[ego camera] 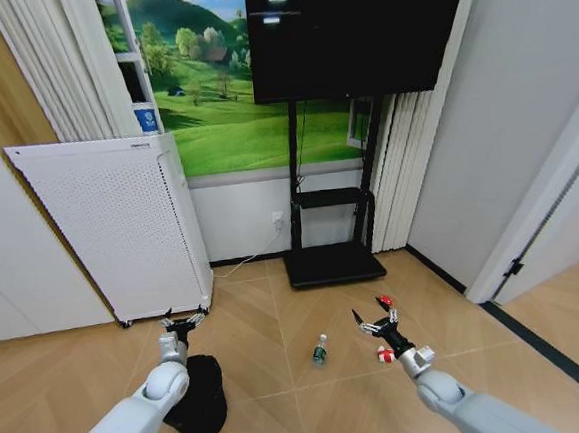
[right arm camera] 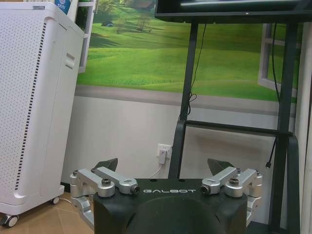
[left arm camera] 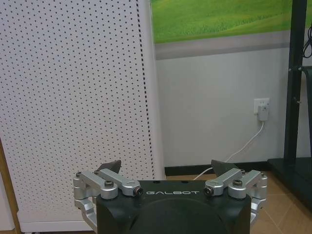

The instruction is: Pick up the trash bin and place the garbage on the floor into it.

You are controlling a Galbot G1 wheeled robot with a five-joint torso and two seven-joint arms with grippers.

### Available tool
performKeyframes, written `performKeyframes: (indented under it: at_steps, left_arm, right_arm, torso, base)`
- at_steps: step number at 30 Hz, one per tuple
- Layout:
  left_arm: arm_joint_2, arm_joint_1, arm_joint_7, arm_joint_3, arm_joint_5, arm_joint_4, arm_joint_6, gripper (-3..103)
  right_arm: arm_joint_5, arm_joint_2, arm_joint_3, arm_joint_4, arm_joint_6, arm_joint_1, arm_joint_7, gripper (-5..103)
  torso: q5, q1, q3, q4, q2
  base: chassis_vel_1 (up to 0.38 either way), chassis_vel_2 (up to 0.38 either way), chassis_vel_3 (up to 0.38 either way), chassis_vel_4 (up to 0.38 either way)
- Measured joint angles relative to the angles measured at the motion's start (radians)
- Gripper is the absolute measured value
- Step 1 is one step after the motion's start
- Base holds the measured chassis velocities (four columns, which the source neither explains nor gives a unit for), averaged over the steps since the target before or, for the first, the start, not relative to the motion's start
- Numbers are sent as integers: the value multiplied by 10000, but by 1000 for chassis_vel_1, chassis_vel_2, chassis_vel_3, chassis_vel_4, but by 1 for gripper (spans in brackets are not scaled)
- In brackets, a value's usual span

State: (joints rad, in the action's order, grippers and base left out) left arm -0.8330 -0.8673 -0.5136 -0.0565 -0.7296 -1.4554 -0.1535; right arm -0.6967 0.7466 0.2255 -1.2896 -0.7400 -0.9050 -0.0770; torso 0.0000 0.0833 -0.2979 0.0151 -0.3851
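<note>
The left gripper [ego camera: 182, 321] hangs with fingers spread apart above the small black cylindrical trash bin [ego camera: 196, 396] standing on the wooden floor [ego camera: 277, 308]. The right gripper [ego camera: 376, 319], fingers likewise apart and empty, hovers beside a tiny red-and-white scrap [ego camera: 384, 355]; another red piece [ego camera: 384, 301] lies just beyond, and the little clear green-labelled bottle [ego camera: 320, 350] rests between the arms.

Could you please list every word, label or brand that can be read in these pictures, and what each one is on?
"GALBOT": on the black body of the left gripper.
"GALBOT": on the black body of the right gripper.
Green label on the bottle: too small to read.
Blue sign behind the white appliance: unreadable.
</note>
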Motion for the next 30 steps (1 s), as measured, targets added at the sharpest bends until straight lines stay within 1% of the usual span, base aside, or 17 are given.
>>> performKeyframes:
  at_steps: [7, 12, 13, 15, 17, 19, 23, 25, 26, 30]
  left_arm:
    - [62, -12, -122, -11, 2, -52, 104, 100]
    - [496, -136, -300, 15, -148, -286, 261, 100]
    - [496, -136, -300, 15, -148, -286, 261, 100]
    - [744, -159, -308, 71, -296, -356, 274, 100]
    - [829, -209, -332, 94, -334, -411, 281, 100]
    - [850, -312, -423, 119, -363, -490, 291, 100]
    - [803, -363, -496, 123, -368, -531, 291, 100]
    - [744, -399, -549, 126, -355, -531, 290, 100]
    - [744, -399, -549, 126, -355, -531, 290, 100]
    - [692, -403, -577, 127, -347, -505, 256, 100]
  right_arm:
    - [-11, -98, 24, -258, -1, -74, 0, 100]
    - [71, -220, 175, -600, 21, -278, -62, 100]
    - [71, -220, 175, -600, 21, -278, -62, 100]
    - [157, -129, 180, -500, 14, -309, -77, 100]
    - [162, -52, 173, -400, 7, -310, -99, 100]
    - [182, 3, 167, -258, -6, -310, -103, 100]
    - [221, 21, 148, -154, -45, -311, -99, 100]
    - [221, 24, 147, -66, -69, -295, -77, 100]
    - [221, 24, 147, -66, -69, -295, -77, 100]
    - [221, 18, 111, -22, -113, -310, -6, 100]
  torso:
    - [-2, -112, 174, 1, 288]
    - [-1, -195, 312, 0, 509]
    - [-1, -195, 312, 0, 509]
    - [0, -231, 408, 0, 637]
    - [2, -257, 460, -1, 718]
    - [-1, -296, 538, -1, 836]
    - [-1, -328, 614, 0, 942]
    - [-2, -369, 709, 3, 1077]
    - [-2, -369, 709, 3, 1077]
    - [-1, -430, 815, -3, 1247]
  base:
    - [0, 0, 0, 0]
    - [0, 0, 0, 0]
    - [0, 0, 0, 0]
    - [0, 0, 0, 0]
    - [0, 0, 0, 0]
    - [0, 0, 0, 0]
    - [0, 0, 0, 0]
    - [0, 0, 0, 0]
    - [0, 0, 0, 0]
    - [0, 0, 0, 0]
